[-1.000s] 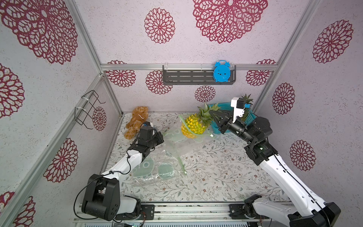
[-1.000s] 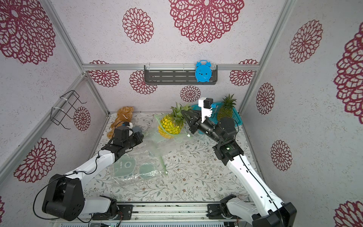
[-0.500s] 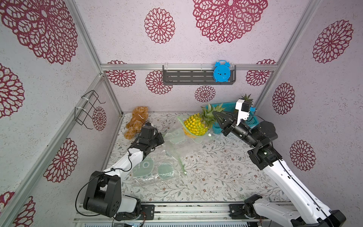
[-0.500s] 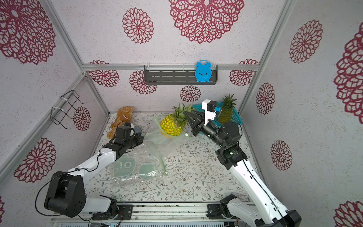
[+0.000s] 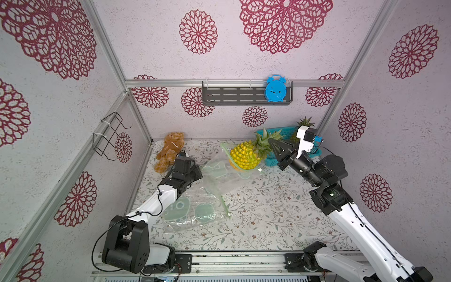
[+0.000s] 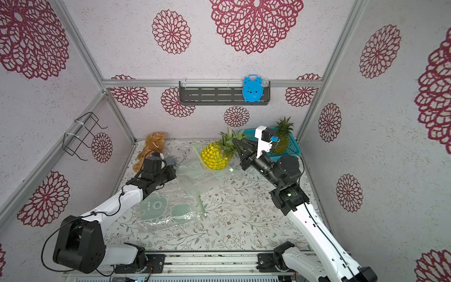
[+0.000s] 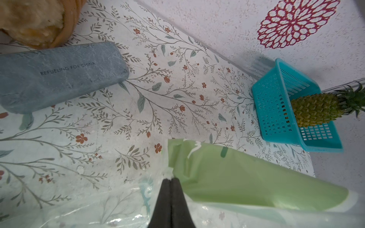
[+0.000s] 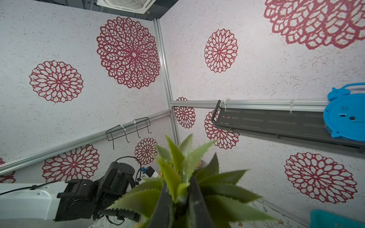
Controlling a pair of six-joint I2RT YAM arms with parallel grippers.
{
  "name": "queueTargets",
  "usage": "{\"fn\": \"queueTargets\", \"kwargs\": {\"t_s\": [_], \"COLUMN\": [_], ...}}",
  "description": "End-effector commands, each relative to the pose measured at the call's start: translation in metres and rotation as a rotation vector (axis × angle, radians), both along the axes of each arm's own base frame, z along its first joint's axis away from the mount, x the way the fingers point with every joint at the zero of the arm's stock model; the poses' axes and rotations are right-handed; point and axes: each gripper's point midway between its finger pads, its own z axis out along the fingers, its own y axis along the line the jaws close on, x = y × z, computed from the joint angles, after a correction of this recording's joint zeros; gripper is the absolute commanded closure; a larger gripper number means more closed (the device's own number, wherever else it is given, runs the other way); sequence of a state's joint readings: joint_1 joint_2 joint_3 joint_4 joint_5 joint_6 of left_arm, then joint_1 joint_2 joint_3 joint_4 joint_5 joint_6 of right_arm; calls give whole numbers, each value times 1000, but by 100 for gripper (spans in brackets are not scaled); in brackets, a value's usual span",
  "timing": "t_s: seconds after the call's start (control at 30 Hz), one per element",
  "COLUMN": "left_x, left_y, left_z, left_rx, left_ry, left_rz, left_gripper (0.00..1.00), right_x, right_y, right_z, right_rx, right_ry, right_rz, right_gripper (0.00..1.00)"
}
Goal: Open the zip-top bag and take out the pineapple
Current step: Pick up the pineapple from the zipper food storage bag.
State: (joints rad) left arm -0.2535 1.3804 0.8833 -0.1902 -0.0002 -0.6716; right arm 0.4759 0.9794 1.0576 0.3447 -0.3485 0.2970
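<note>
Left wrist, bag (image 7: 246, 183), case (image 7: 59, 77) "REFUELING FOR CHINA"

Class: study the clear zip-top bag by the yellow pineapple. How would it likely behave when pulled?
Probably floppy: the zip-top bag sags in creases between the left tool, pinched shut on its edge, and the pineapple. Likely very light: the tablecloth shows through its thin film.

My arms (image 5: 156, 205): white shells, black joints.
My fingers (image 7: 164, 205): black, tapered.
My cables (image 5: 92, 254): thin, black.
My mount (image 5: 303, 139): white, blue plug.
</note>
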Motion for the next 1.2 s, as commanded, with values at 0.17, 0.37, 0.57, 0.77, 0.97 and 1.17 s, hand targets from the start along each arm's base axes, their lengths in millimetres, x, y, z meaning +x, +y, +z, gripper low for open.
{"fn": "queueTargets", "kwargs": {"t_s": [0.17,0.37,0.57,0.77,0.97,1.17], "left_x": [1,1,4,8,10,15], "left_y": [17,24,30,36,34,20], "left_z": [-9,-13,-13,-13,-7,9], "left_rx": [107,142,151,163,146,63], "left_ry": [61,87,95,108,94,44], "left_rz": [32,51,71,81,70,38], "left_gripper": [100,100,100,100,100,100], "right_x": [-60,-68,-72,-78,-71,-50], "right_y": [-26,-27,-32,-37,-42,-59], "right_z": [94,96,96,97,93,84], "right_rx": [107,94,98,104,99,102], "right_ry": [-336,-359,-378,-398,-379,-304], "right_rz": [8,10,-6,-23,-75,-218], "right_gripper": [100,100,100,100,100,100]}}
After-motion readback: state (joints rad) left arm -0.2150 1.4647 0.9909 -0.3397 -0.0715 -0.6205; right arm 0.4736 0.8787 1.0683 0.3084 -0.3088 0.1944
